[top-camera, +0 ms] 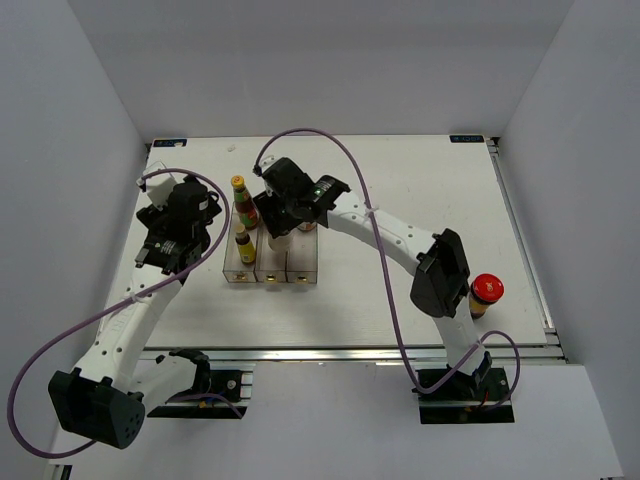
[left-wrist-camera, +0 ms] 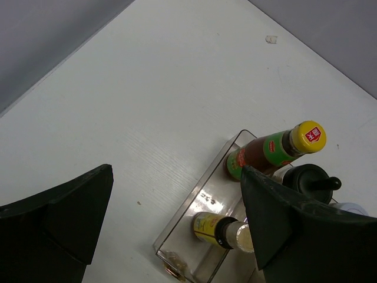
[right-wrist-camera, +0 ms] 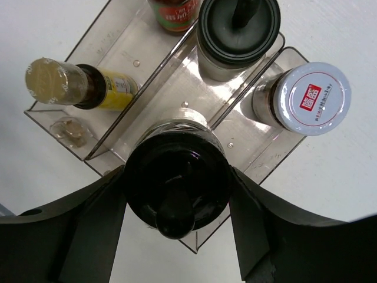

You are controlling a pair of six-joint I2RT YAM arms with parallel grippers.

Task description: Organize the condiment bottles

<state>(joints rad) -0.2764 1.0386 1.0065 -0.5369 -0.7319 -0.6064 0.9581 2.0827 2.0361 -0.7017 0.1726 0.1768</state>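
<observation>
White counter from above: red-lidded jar stands alone at right, well apart from the tray. Left wrist: left hand gapes wide, empty, near the sauce bottle. Right wrist: right hand clamps a black-lidded shaker at the tray's middle compartment.

Two white-and-black robot arms with purple cables.
The left arm and the right arm have smooth white tubes joined by chunky black blocks. A thin purple cable loops off the left one, and another purple cable curves over the right one. Each arm sits on a black base. The fingers are wide, flat and dull black, with slanted tips.
</observation>
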